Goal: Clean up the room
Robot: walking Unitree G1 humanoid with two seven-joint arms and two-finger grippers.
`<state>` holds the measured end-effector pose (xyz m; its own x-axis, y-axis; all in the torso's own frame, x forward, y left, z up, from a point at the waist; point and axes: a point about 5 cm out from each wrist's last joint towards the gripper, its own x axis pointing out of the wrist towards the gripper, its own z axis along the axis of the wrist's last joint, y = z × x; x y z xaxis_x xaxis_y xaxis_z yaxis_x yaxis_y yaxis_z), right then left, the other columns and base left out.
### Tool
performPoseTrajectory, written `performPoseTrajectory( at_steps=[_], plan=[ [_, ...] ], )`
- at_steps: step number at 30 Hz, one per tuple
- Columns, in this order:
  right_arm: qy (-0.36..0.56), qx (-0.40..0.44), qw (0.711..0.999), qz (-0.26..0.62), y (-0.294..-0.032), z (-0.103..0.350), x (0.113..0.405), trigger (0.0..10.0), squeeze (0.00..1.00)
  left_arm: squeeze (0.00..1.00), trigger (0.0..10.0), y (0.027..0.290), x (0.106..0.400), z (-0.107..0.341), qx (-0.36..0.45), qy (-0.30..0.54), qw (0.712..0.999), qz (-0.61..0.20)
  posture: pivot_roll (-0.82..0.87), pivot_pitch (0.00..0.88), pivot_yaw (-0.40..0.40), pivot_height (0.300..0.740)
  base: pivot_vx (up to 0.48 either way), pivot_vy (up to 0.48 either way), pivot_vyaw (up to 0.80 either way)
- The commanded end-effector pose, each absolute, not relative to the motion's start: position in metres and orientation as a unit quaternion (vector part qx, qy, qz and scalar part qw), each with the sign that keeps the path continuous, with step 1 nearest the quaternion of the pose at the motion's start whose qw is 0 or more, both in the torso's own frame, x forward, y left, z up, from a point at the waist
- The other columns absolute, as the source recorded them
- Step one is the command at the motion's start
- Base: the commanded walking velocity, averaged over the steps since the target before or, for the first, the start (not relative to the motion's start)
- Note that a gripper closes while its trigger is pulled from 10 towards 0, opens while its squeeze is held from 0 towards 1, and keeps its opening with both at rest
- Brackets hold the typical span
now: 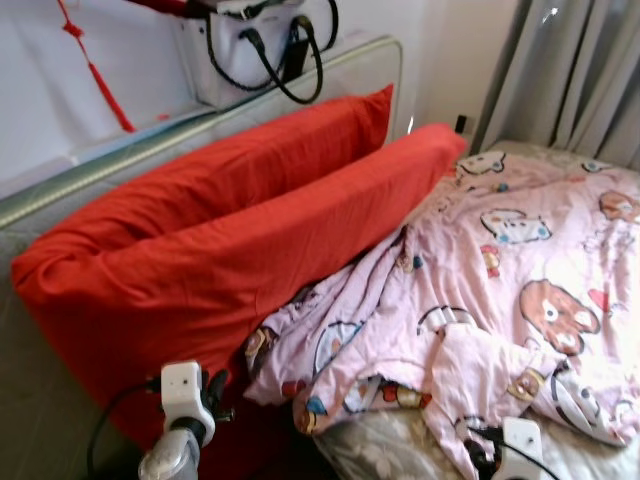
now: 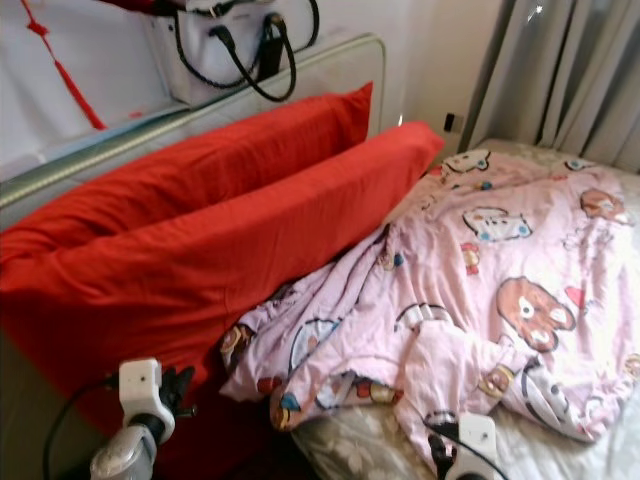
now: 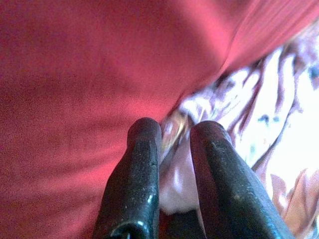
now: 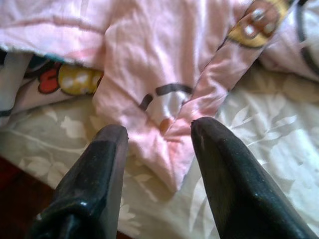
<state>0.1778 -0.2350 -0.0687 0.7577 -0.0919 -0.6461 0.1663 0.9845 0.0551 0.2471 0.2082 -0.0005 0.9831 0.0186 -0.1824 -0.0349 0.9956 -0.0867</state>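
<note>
Left gripper (image 3: pixel 174 137): low at the near edge of the bed, its two black fingers (image 3: pixel 137 174) a little apart, not pinching anything. Its tips point at the place where the red pillow meets the blanket.
Right gripper (image 4: pixel 159 132): low at the near right, fingers spread open. A folded corner of the pink blanket lies just in front of it, between the two tips (touching or not, I cannot tell).
Pink blanket (image 1: pixel 500 290): crumpled, with cartoon prints, spread over the right part of the bed; its near edge is bunched up close to both grippers.
Bed sheet (image 4: pixel 259 129): pale with a leaf pattern, visible under the blanket corner.
Red pillow (image 1: pixel 230 230): one long one, folded double, leaning against the headboard (image 1: pixel 150 150) on the left, the blanket touching its front half.
White bag (image 1: pixel 260 45): with black handles, standing on top of the headboard.
Grey curtains (image 1: pixel 580 70): far right, behind the bed.
</note>
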Motion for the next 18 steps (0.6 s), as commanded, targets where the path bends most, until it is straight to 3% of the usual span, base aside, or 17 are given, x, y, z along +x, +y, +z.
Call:
performPoseTrajectory(
  at_steps=[1,2,4,11,18],
  plan=[
    [0.329,0.057,0.94,-0.07,-0.234,-0.067,0.179,10.0,0.0,0.0,10.0,0.207,0.241,-0.001,-0.043,0.086,0.995,0.008,0.02,0.0,0.046,0.74,0.0,0.0,0.0],
    [0.223,0.032,0.973,-0.046,-0.213,-0.039,0.225,10.0,0.0,0.0,10.0,0.204,0.238,0.001,-0.035,0.076,0.996,0.0,0.01,0.0,0.045,0.74,0.0,0.0,0.0],
    [0.136,0.028,0.99,-0.033,-0.204,-0.013,0.249,10.0,0.0,0.0,10.0,0.203,0.234,0.003,-0.035,0.065,0.997,0.0,0.01,0.0,0.046,0.74,0.0,0.0,0.0],
    [0.072,0.018,0.997,0.008,-0.196,0.002,0.248,10.0,0.0,0.0,10.0,0.196,0.237,0.022,-0.031,0.026,0.999,-0.015,0.0,0.0,0.045,0.74,0.0,0.0,0.0],
    [0.072,0.004,0.997,-0.027,-0.205,0.003,0.243,10.0,0.0,0.0,10.0,0.198,0.238,0.03,-0.027,0.014,0.999,-0.016,0.0,0.0,0.042,0.74,0.0,0.0,0.0]
  ],
)
